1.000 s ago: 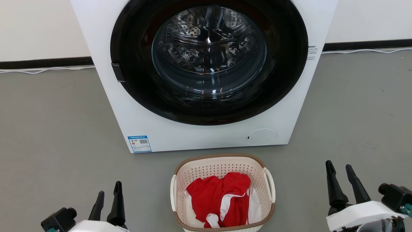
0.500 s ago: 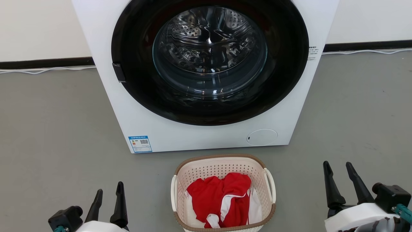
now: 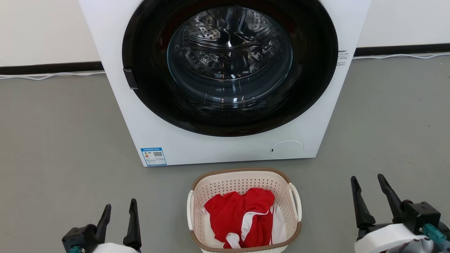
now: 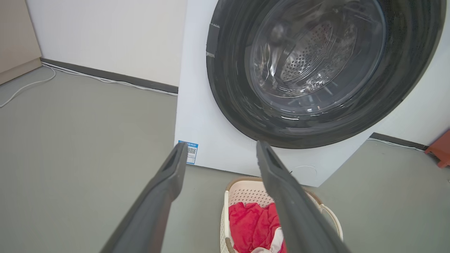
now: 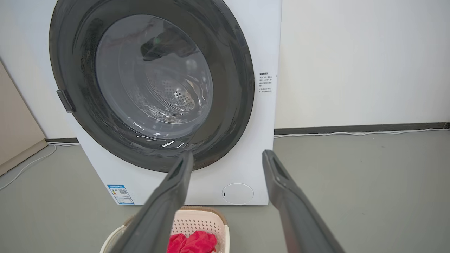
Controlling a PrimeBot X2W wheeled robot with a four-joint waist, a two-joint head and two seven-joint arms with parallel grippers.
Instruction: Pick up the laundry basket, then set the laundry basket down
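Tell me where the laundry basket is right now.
Head view, bottom centre: the laundry basket sits on the floor before the washing machine, between the left gripper and right gripper.

Washer (image 3: 211,151) front: blue QR sticker (image 3: 153,156) low left, small-print label (image 3: 341,58) right edge; neither legible.

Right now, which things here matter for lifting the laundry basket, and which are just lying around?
For the job: laundry basket, left gripper, right gripper.
Just there: washing machine, red clothes inside the basket, white cable by the wall.
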